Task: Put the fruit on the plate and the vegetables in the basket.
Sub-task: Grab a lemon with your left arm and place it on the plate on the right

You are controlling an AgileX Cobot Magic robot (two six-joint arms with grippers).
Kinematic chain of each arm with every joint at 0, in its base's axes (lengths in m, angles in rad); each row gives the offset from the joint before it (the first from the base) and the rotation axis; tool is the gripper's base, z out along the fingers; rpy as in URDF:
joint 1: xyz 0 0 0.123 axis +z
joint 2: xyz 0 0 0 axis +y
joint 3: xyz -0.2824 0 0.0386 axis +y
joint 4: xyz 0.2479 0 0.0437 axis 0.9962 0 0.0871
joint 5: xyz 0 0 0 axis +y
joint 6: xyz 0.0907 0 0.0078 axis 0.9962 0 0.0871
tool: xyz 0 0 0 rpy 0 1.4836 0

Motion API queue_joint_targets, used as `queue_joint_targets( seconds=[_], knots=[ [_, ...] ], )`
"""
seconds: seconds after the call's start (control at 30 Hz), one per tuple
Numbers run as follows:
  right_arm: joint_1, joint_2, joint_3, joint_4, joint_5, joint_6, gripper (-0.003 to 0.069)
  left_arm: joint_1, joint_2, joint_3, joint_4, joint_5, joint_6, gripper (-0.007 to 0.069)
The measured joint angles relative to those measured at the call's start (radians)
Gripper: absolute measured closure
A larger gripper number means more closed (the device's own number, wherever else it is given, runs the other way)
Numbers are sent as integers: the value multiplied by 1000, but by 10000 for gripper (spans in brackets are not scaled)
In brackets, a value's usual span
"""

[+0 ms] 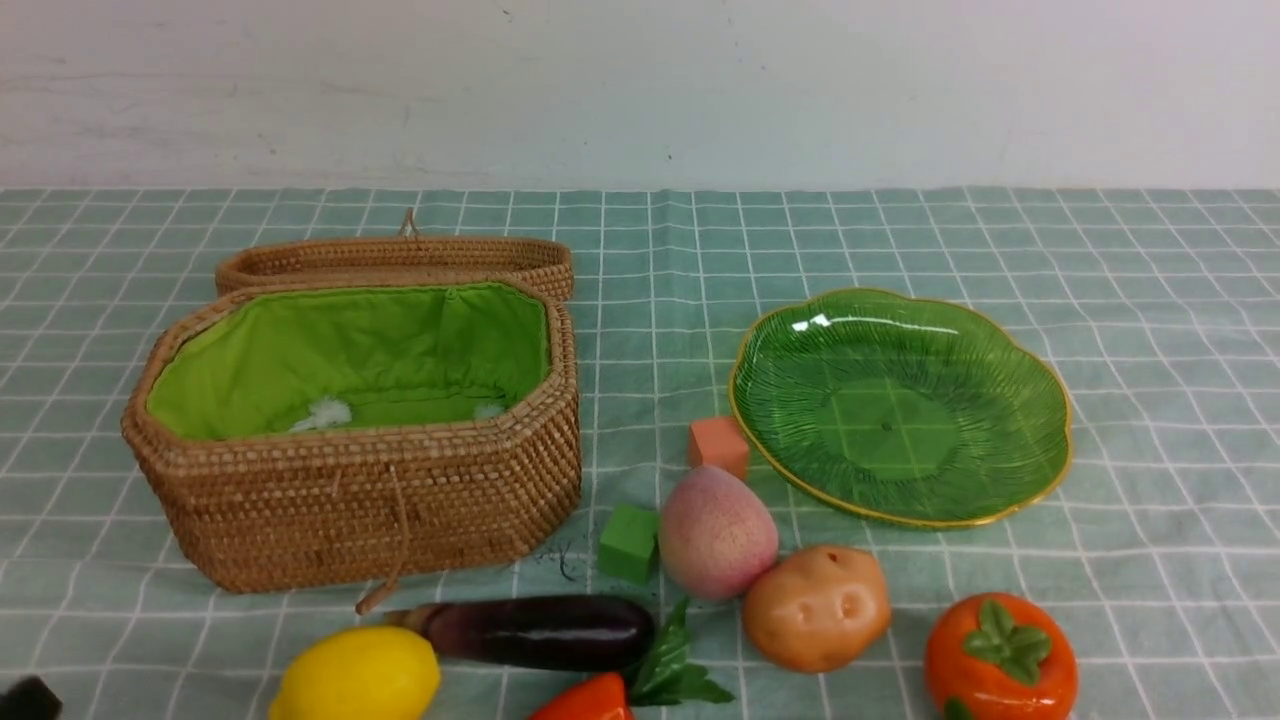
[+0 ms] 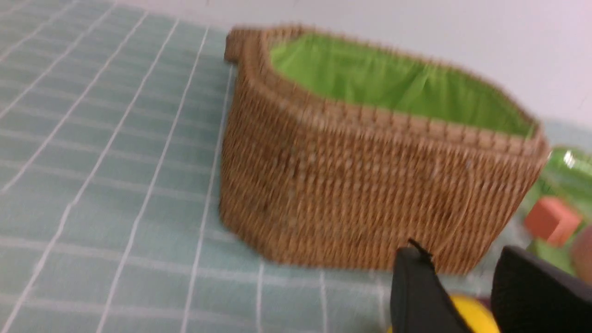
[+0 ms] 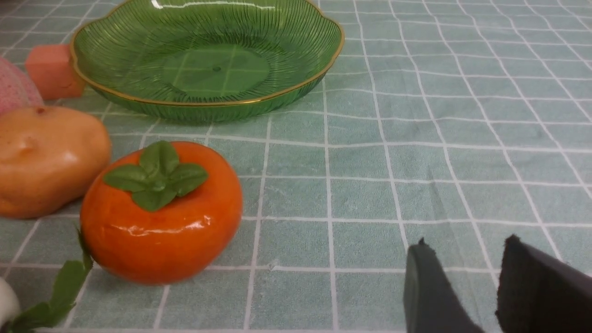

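Note:
The wicker basket [image 1: 350,500] stands open at the left, its green lining bare. The green plate [image 1: 900,400] lies empty at the right. In front of them on the cloth lie a peach [image 1: 715,530], potato [image 1: 815,605], persimmon [image 1: 1000,660], lemon [image 1: 355,675], eggplant [image 1: 540,630] and a carrot [image 1: 590,702] cut by the edge. My left gripper [image 2: 460,259] is open and empty near the basket's [image 2: 370,185] front wall, with the lemon [image 2: 467,314] beyond its fingers. My right gripper [image 3: 467,249] hangs open over bare cloth, to the right of the persimmon [image 3: 162,217]. A white radish end [image 3: 4,300] shows at the edge.
An orange cube [image 1: 718,445] sits against the plate's left rim and a green cube [image 1: 630,542] lies beside the peach. The basket's lid [image 1: 400,260] lies folded back behind it. A white wall bounds the table at the back.

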Motion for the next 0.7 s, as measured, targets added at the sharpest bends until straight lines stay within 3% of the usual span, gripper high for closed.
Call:
queue_joint_targets(
  seconds=[0.1, 0.2, 0.43, 0.5, 0.7],
  knots=[
    [0, 0, 0, 0, 0, 0, 419, 0, 0, 0, -9, -135, -11, 386],
    [0, 0, 0, 0, 0, 0, 419, 0, 0, -21, -12, -152, -30, 386],
    [0, 0, 0, 0, 0, 0, 419, 0, 46, -332, 32, -24, -34, 386],
    [0, 0, 0, 0, 0, 0, 419, 0, 146, -498, 62, 65, -34, 386],
    [0, 0, 0, 0, 0, 0, 419, -5, 419, -727, 80, 352, -35, 386]
  ],
)
